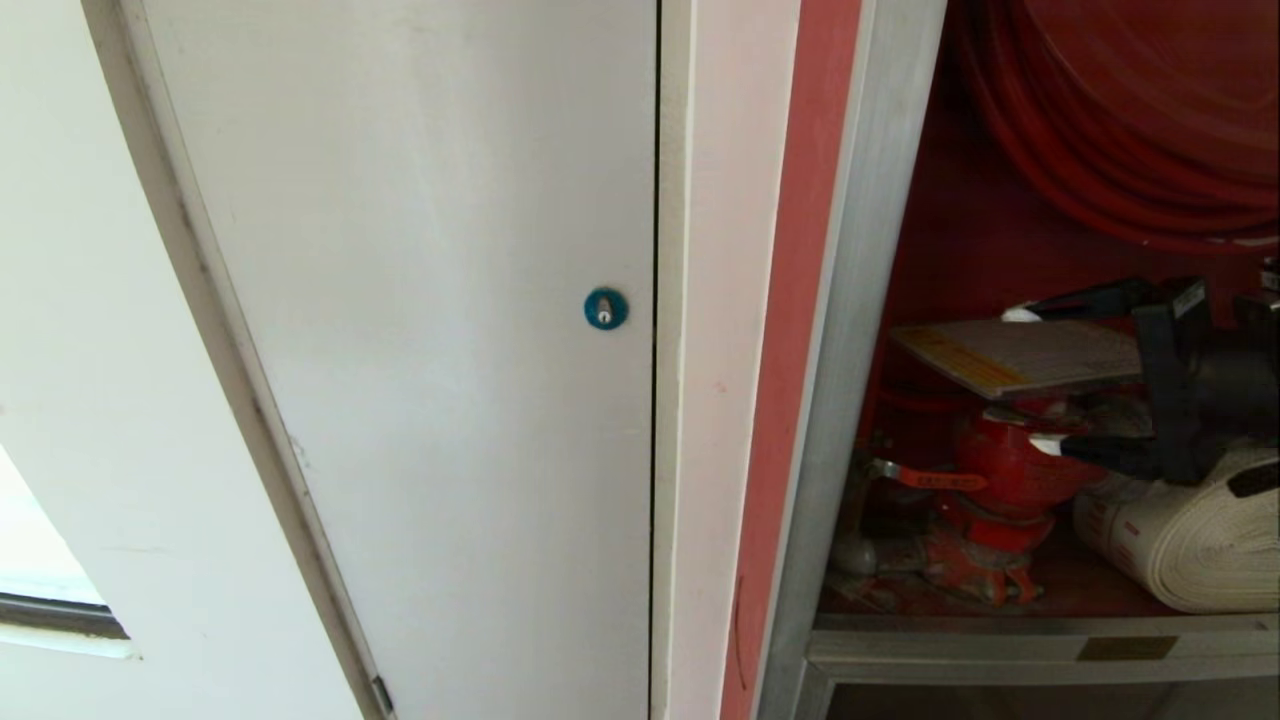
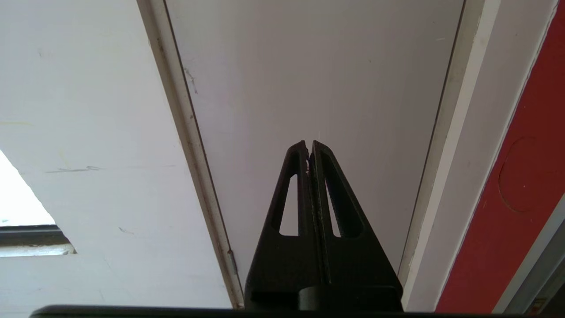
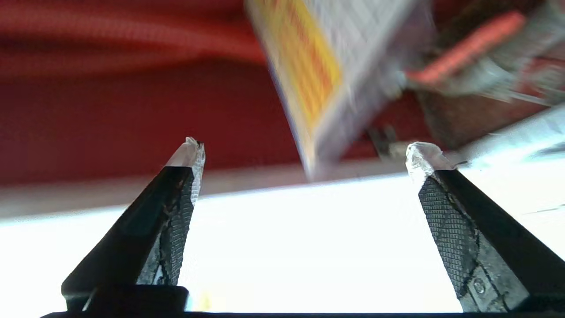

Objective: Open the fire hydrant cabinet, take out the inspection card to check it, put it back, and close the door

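fire hydrant cabinet [image 1: 850, 300]: one, its red inside open to view
inspection card [image 1: 1020, 355]: one, beyond the tips of the two spread jaws of the right gripper [image 1: 1035, 380], touching neither as far as one can see
red valve [image 1: 1000, 470]: one, just below the lower jaw
red hose reel [image 1: 1130, 120]: one, well above the upper jaw
white rolled hose [image 1: 1190, 540]: one, below the jaws, beside the valve
grey-white panel door [image 1: 420, 300]: one, ahead of the closed jaws of the left gripper [image 2: 309, 148]
blue round lock [image 1: 605, 308]: one, on that panel door
grippers: two, one on each arm
fingers: two for each gripper, four together
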### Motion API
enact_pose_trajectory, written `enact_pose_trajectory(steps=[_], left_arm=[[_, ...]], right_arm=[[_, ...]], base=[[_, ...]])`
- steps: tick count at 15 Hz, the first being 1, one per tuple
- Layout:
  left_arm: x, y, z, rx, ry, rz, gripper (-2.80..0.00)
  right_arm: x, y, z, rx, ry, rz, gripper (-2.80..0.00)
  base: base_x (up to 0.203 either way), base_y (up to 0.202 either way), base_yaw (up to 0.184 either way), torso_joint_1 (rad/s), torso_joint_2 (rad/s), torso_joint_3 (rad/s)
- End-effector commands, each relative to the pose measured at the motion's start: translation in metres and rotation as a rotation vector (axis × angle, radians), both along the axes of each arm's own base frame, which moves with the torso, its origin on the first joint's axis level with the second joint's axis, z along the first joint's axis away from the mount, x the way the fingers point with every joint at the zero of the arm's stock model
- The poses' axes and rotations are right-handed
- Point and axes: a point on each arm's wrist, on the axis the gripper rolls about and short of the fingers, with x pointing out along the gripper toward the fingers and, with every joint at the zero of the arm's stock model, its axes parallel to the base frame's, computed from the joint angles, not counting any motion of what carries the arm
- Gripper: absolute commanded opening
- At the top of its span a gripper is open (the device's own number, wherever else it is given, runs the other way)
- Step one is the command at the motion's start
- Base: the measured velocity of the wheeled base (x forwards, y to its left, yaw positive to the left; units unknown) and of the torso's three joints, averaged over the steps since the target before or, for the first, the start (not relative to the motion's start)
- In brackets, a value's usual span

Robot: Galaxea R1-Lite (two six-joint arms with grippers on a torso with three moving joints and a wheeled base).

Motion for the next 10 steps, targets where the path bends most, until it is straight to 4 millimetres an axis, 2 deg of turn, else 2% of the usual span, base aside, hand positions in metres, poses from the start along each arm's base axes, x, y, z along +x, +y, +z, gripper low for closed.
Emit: enact_pose_trajectory(steps=[1,2,3,5,7,10], left_arm=[[0.002,0.0,-0.008,0.0,0.028,-0.001,-2.8],[0.002,0.0,-0.008,0.001,0.028,-0.001,-2.8],[0.002,0.0,-0.008,0.001,0.028,-0.001,-2.8],[0.002,0.0,-0.008,0.001,0.028,-0.001,-2.8],[0.002,0.0,-0.008,0.0,0.028,-0.001,-2.8],[0.002,0.0,-0.008,0.001,0.028,-0.001,-2.8]], right_arm=[[-0.045,-0.003,0.018,-0.027,-0.076,0.023,0.0],[-0.06,-0.004,0.021,-0.042,-0.089,0.044,0.0],[-0.075,-0.005,0.022,-0.059,-0.096,0.079,-2.8],[-0.096,-0.006,0.02,-0.147,-0.085,0.184,-2.8],[-0.102,-0.006,0.02,-0.264,-0.089,0.265,-2.8],[-0.078,-0.003,0.02,-0.385,-0.026,0.365,-2.8]], base=[[0.0,0.0,0.0,0.0,0.0,0.0],[0.0,0.0,0.0,0.0,0.0,0.0],[0.0,0.0,0.0,0.0,0.0,0.0],[0.0,0.0,0.0,0.0,0.0,0.0],[0.0,0.0,0.0,0.0,0.0,0.0],[0.0,0.0,0.0,0.0,0.0,0.0]])
